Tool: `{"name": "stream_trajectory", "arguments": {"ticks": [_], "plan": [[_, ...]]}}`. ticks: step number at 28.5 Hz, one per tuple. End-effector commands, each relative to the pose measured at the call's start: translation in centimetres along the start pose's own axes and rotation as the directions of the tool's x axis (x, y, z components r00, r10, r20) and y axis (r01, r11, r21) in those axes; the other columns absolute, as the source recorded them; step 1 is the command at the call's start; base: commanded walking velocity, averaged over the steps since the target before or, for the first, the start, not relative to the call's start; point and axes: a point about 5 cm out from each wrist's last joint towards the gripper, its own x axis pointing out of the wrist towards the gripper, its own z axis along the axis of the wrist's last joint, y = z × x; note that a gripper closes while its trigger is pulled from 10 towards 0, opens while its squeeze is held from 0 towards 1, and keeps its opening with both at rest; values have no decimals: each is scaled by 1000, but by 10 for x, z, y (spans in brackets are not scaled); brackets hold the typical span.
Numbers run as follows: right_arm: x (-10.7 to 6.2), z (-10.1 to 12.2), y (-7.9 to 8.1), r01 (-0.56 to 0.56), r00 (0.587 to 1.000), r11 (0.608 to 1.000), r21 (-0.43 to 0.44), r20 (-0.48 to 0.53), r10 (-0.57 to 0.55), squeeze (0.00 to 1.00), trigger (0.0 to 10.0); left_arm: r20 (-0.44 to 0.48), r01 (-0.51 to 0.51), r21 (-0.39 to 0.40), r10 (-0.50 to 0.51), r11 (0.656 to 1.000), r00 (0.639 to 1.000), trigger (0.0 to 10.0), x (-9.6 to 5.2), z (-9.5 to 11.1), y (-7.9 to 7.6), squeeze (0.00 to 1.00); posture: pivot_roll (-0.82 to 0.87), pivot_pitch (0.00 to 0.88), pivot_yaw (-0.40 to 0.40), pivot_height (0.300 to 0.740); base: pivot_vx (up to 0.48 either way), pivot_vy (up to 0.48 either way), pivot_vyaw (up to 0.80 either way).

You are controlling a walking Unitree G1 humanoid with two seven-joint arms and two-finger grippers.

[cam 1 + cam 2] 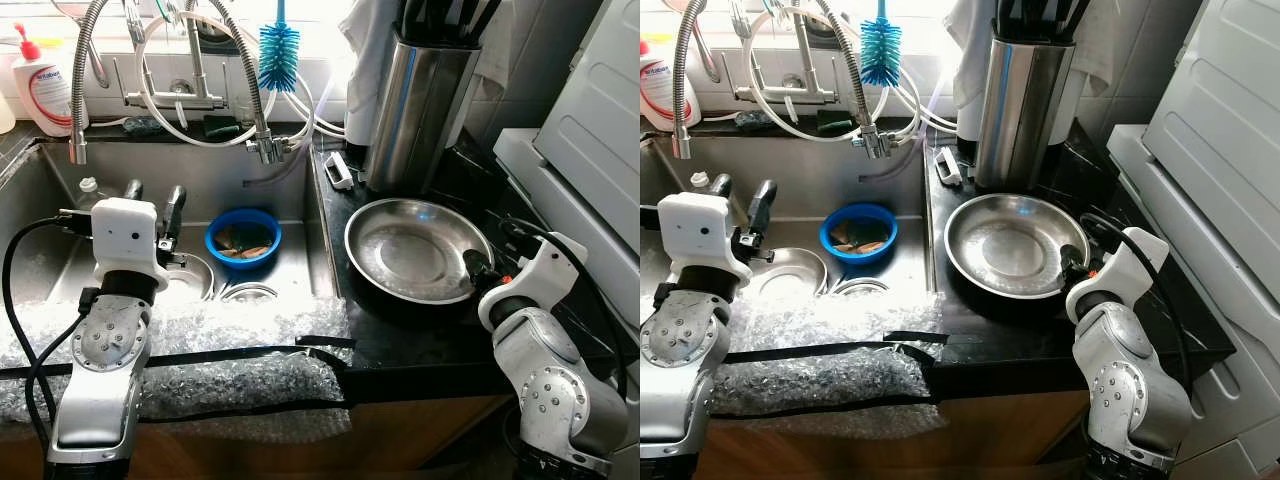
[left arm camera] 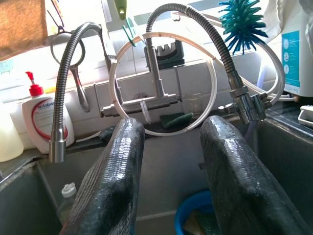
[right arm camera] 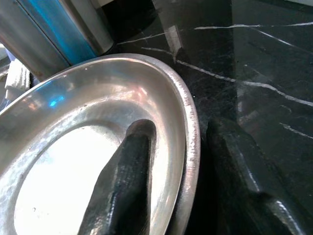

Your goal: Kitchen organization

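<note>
A round steel plate (image 1: 415,250) lies on the black marble counter (image 1: 400,340) just right of the sink (image 1: 290,200). My right gripper (image 1: 475,265) is open and straddles the plate's near right rim (image 3: 190,142): one finger (image 3: 137,166) rests inside the plate, the other (image 3: 234,161) outside on the counter, with a gap on both sides. My left gripper (image 1: 152,195) is open over the sink's left part, with nothing between its fingers (image 2: 117,166). A blue bowl (image 1: 243,238) with scraps sits on the sink floor to the right of it.
A tall steel utensil holder (image 1: 415,110) stands behind the plate. Faucet hoses (image 1: 230,60), a blue brush (image 1: 278,45) and a soap bottle (image 1: 40,85) line the back. Bubble wrap (image 1: 230,340) covers the sink's front edge. A white appliance (image 1: 590,130) borders the counter on the right.
</note>
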Motion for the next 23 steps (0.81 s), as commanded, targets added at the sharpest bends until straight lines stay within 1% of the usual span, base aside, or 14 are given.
{"name": "stream_trajectory", "arguments": {"ticks": [1,11,19,21,22,23], "plan": [[2,1,5,-19,1000,1000,-3,-10,19,0,0,24,13,20,-14,1000,1000,10000,2,3,-2,0,-49,0,-75,727,0,0,0],[2,-2,7,-27,999,1000,0,-24,27,0,0,28,28,40,-29,999,999,10000,3,5,-4,0,-45,0,-76,727,0,0,0],[3,0,9,-35,999,999,19,-5,35,0,0,29,23,29,-24,999,999,10000,5,5,-6,0,-47,0,-74,727,0,0,0],[4,1,10,-36,999,999,34,18,36,0,0,28,4,15,-5,1000,1000,10000,6,5,-3,0,-47,0,-74,727,0,0,0],[4,4,10,-39,998,999,38,49,37,0,0,27,-5,12,5,1000,1000,10000,6,5,-2,0,-46,0,-74,727,0,0,0],[4,12,13,-67,991,996,52,117,60,0,0,28,-17,9,17,1000,999,10000,8,6,0,0,-41,0,-74,727,0,0,0]]}}
